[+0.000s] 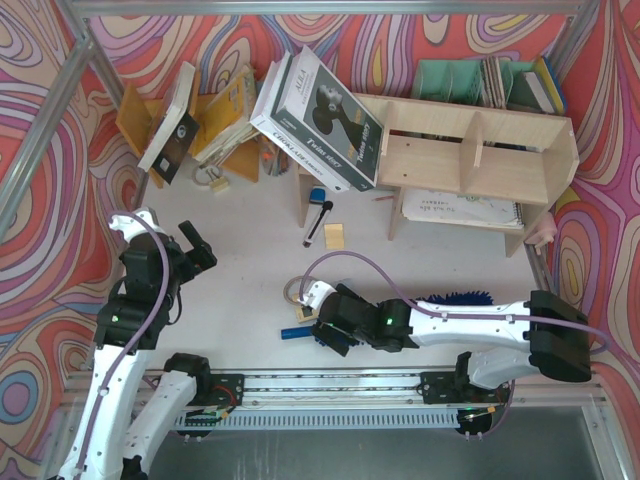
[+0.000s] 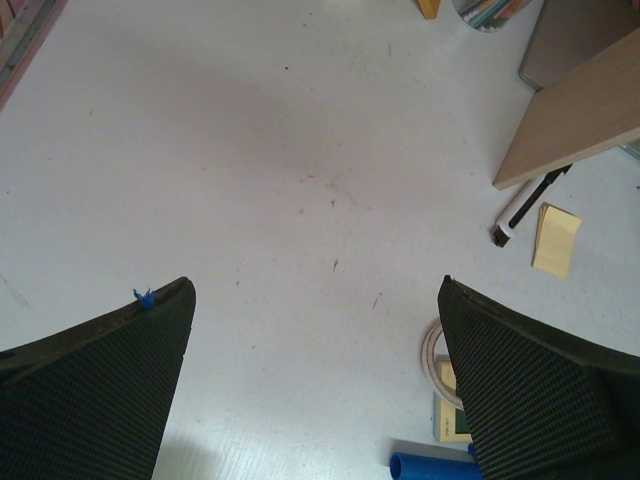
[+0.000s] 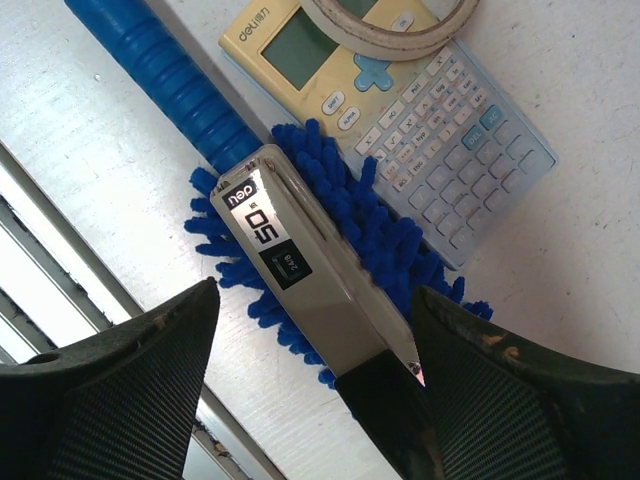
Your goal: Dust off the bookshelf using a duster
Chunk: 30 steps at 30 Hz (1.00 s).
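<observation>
The duster point(image 3: 372, 232) lies flat near the table's front edge, its ribbed blue handle point(image 3: 168, 78) pointing left and its fluffy blue head partly under a silver stapler point(image 3: 300, 275). My right gripper point(image 3: 315, 290) hangs just over them, open, its fingers on either side of the stapler and the fluff. From above, the right gripper point(image 1: 328, 335) covers the middle of the duster point(image 1: 468, 297). The plywood bookshelf point(image 1: 470, 150) stands at the back right. My left gripper point(image 1: 195, 245) is open over bare table at the left, nothing between its fingers point(image 2: 110, 370).
A yellow and blue calculator point(image 3: 400, 100) and a tape ring point(image 3: 392, 22) lie against the duster. A marker point(image 1: 318, 220) and a sticky note pad point(image 1: 334, 236) lie in front of the shelf. Large books point(image 1: 320, 115) lean on its left end. An orange rack point(image 1: 225, 120) and a green organizer point(image 1: 450, 80) stand behind.
</observation>
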Each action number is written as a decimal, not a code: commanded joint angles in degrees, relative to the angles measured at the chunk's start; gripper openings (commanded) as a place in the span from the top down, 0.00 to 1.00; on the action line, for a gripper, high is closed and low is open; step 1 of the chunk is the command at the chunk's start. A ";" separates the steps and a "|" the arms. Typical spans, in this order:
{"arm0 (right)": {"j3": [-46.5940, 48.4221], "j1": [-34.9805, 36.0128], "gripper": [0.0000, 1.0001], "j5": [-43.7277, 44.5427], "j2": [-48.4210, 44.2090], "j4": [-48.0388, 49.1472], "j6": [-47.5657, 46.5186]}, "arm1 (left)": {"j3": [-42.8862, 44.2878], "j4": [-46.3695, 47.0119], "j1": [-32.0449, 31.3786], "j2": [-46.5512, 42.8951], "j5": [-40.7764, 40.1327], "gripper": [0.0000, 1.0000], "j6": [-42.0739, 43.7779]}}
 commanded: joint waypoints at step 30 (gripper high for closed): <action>1.48 0.39 0.51 -0.67 3.72 2.38 -3.54 | -0.85 -1.57 0.01 -0.01 -1.40 0.02 -0.36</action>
